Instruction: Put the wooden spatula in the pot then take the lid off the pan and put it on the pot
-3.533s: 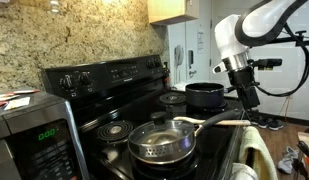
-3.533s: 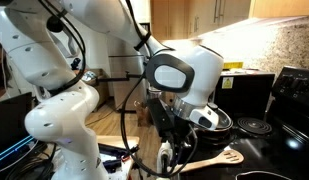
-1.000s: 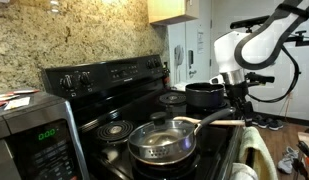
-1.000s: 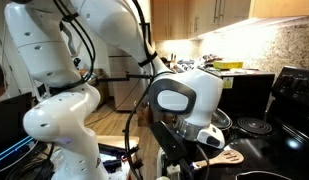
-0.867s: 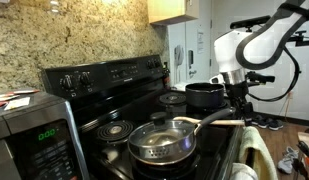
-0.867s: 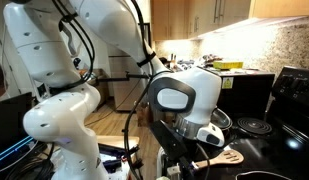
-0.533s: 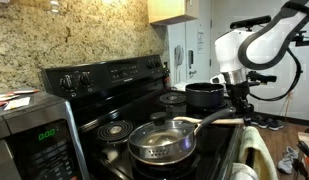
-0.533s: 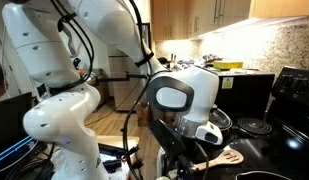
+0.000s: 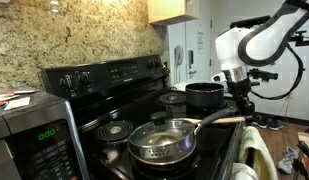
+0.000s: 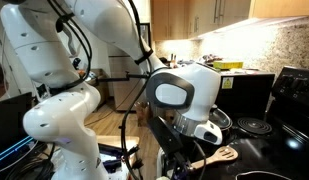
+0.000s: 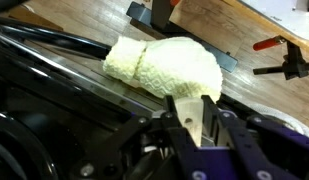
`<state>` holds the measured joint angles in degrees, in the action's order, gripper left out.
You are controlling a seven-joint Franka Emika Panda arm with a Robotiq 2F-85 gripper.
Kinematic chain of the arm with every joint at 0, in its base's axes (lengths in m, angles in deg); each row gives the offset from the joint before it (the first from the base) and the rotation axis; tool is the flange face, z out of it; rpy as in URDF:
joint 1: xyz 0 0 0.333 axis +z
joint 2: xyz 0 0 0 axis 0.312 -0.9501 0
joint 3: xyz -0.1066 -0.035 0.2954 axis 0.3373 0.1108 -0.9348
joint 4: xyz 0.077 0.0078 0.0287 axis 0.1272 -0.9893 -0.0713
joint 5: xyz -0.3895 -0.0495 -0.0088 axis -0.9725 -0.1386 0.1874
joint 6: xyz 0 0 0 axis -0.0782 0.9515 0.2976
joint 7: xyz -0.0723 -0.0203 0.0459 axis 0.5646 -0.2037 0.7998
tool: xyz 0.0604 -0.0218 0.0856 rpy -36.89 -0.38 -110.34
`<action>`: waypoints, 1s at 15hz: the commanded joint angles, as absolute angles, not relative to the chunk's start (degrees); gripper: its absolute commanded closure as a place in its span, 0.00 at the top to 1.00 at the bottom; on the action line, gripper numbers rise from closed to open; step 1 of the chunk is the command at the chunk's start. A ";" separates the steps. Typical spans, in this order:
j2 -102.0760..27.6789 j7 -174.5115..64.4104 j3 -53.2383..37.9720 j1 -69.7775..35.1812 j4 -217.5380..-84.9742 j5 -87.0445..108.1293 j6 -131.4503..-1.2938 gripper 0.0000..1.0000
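Observation:
The wooden spatula (image 10: pixel 223 155) is pale and slim, and its handle end sits pinched between my fingers (image 11: pixel 179 112) in the wrist view. My gripper (image 11: pixel 191 106) is shut on it at the stove's front edge, beside the pan's handle (image 9: pixel 216 117). In an exterior view the gripper (image 9: pixel 241 108) hangs just right of the black pot (image 9: pixel 204 95), which stands on a back burner. The pan (image 9: pixel 162 148) is on the front burner with the glass lid (image 9: pixel 162 133) on it.
A pale yellow cloth (image 11: pixel 164 68) hangs on the oven rail right below my gripper. A microwave (image 9: pixel 29 135) stands at the near left, and a bare burner (image 9: pixel 114 128) lies between it and the pan. The stove's back panel (image 9: pixel 104 72) rises behind.
The jaws have closed onto the spatula's handle. The spatula's blade has tipped up slightly off the stove edge. The arm has moved a little down and sideways.

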<state>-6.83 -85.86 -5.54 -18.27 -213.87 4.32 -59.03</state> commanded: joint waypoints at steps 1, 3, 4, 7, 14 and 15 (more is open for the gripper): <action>-2.85 -83.69 -4.74 -19.89 -211.60 5.98 -52.32 0.10; -0.91 -82.52 -3.96 -20.86 -210.11 5.49 -49.36 0.10; 0.02 -81.74 -3.67 -21.38 -209.40 5.17 -48.20 0.10; 2.32 -80.39 -3.18 -22.91 -207.30 3.35 -44.48 0.10; 3.73 -82.83 -0.95 -20.88 -201.13 14.03 -36.90 0.10; 3.05 -85.11 0.35 -20.42 -198.86 17.56 -34.41 0.10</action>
<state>3.65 -81.54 -2.21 -22.12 -203.61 10.26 -39.95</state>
